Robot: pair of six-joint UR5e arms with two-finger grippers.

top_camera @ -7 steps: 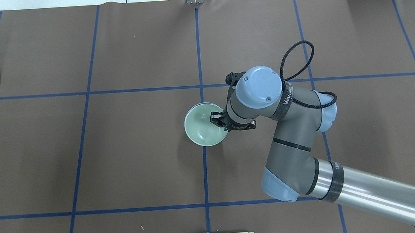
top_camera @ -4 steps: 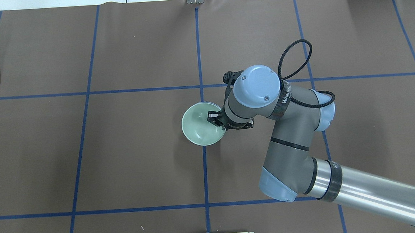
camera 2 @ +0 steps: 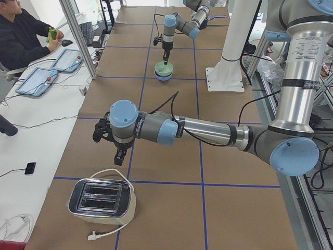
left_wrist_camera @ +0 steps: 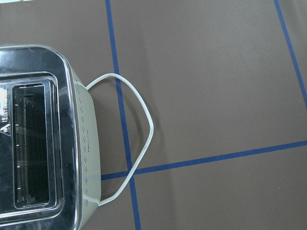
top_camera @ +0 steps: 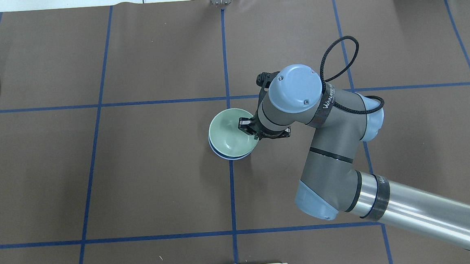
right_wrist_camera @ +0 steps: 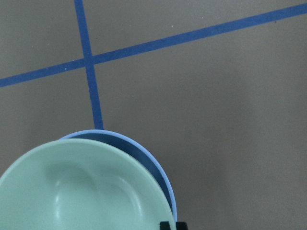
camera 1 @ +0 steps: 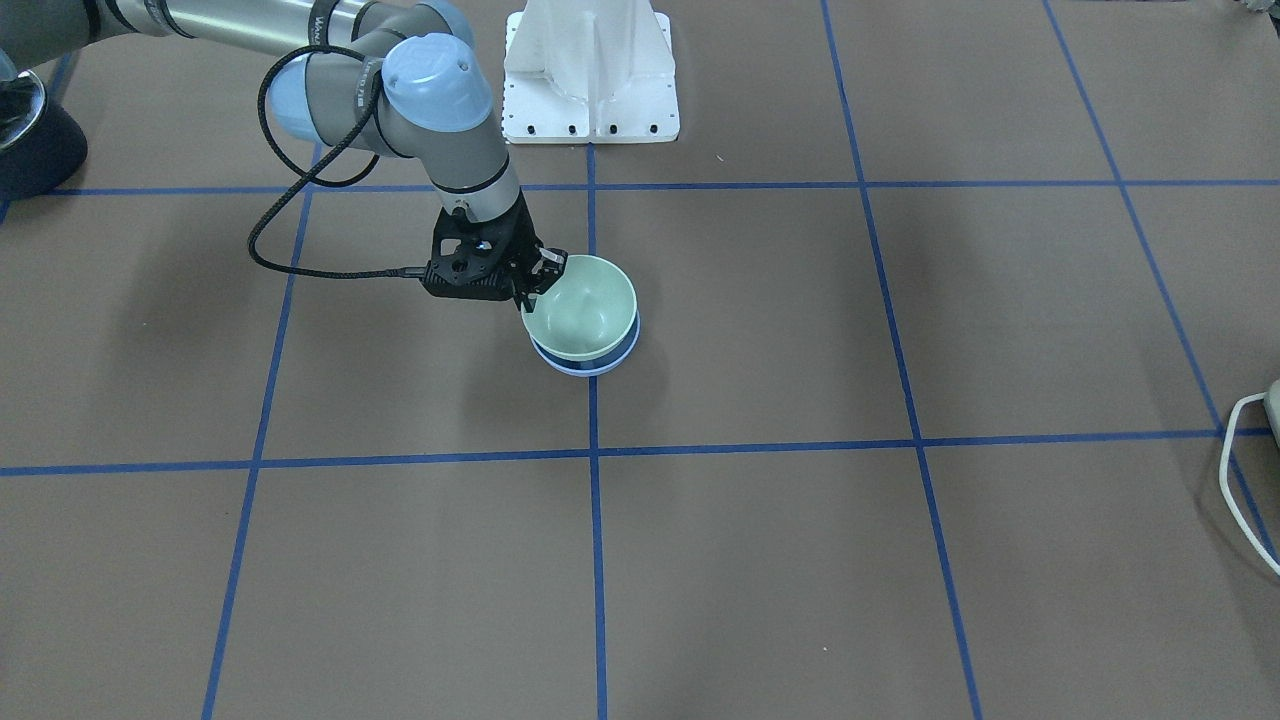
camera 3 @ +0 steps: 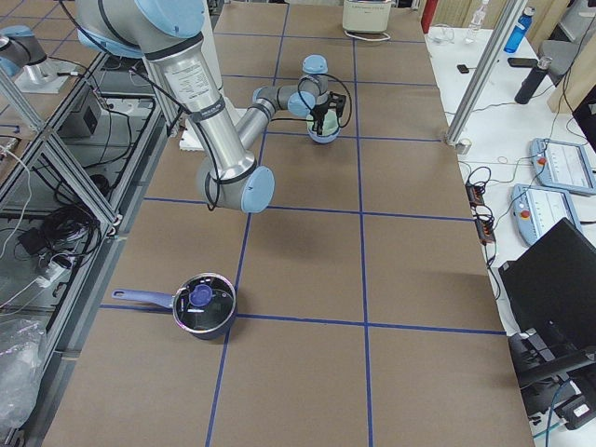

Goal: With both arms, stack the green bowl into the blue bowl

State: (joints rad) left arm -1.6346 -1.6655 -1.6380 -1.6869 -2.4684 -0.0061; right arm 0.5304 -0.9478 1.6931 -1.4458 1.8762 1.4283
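Note:
The pale mint green bowl (top_camera: 227, 133) hangs tilted in the blue bowl (top_camera: 225, 156), whose rim shows as a crescent below it. My right gripper (top_camera: 248, 129) is shut on the green bowl's rim on the side toward the arm. The front-facing view shows the gripper (camera 1: 535, 280), the green bowl (camera 1: 582, 310) and the blue rim (camera 1: 592, 367). The right wrist view shows the green bowl (right_wrist_camera: 81, 191) over the blue bowl (right_wrist_camera: 146, 160). My left gripper (camera 2: 119, 153) hovers above a toaster far to the left; I cannot tell whether it is open or shut.
A chrome toaster (camera 2: 101, 200) with a white cord (left_wrist_camera: 139, 120) stands at the left end of the table. A dark pot with a lid (camera 3: 203, 305) sits at the right end. The white base post (camera 1: 590, 70) stands at the robot's edge. An operator (camera 2: 21, 36) sits beside the table.
My right gripper has carried the green bowl a little toward the table's far side. The blue bowl's rim now shows beneath it, where before it was hidden.

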